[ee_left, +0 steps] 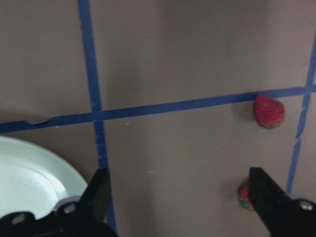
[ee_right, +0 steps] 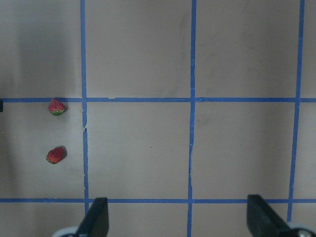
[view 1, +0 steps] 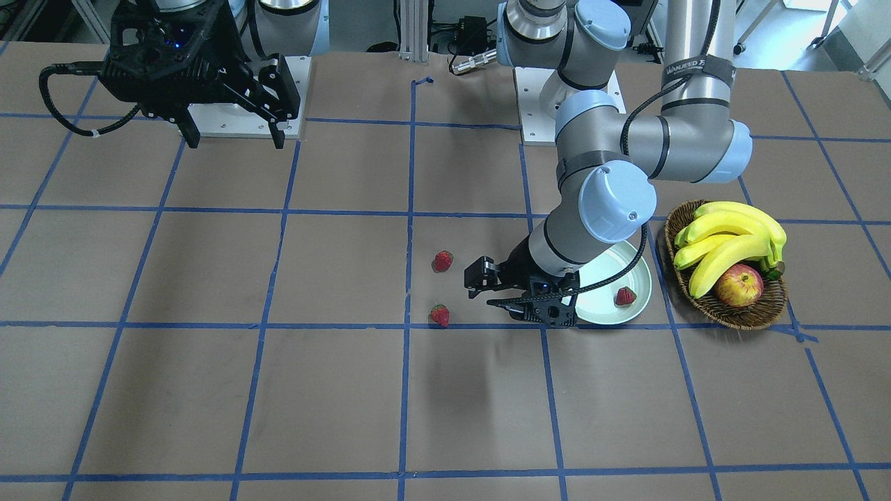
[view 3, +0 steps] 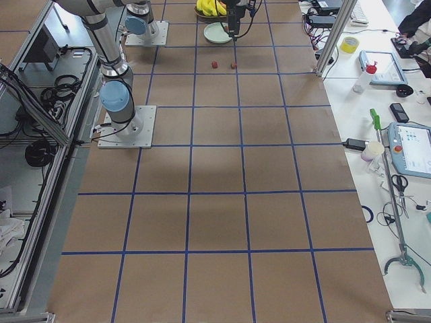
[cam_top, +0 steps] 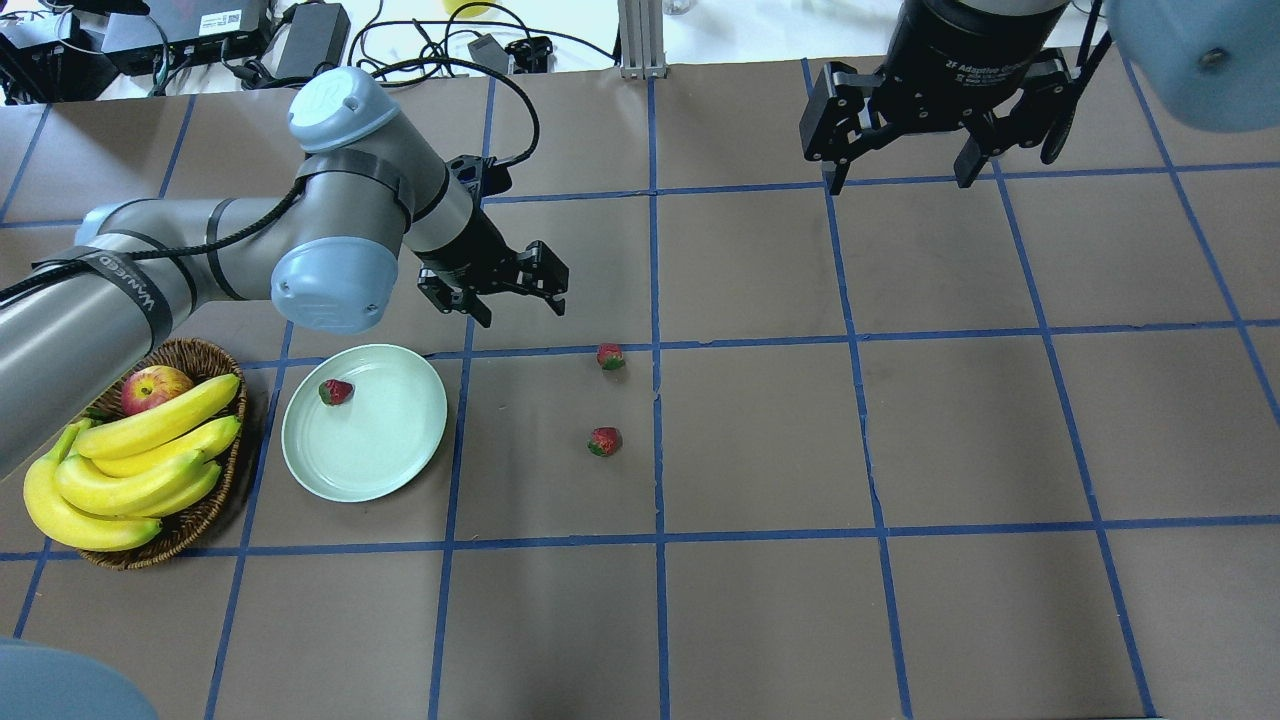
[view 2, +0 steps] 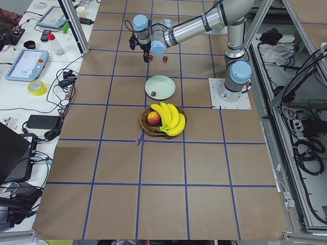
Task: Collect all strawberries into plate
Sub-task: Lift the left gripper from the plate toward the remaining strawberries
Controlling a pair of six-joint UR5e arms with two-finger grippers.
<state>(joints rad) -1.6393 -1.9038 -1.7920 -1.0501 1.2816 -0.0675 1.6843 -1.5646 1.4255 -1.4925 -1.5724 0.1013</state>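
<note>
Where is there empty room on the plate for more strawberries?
Most of the plate is bare: its middle and the side away from the basket. One strawberry sits on the part nearer the basket. The basket is packed with bananas.

The plate [cam_top: 385,455] looked smooth and glossy. Matt brown paper covered the table [cam_top: 760,620], crossed by blue tape lines [cam_top: 760,529]. The basket [cam_top: 200,522] was rough woven wicker.

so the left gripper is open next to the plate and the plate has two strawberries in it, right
No: the plate holds only one strawberry; the far strawberry and near strawberry lie on the table, per the overhead exterior view. The left gripper is open next to the plate.
</note>
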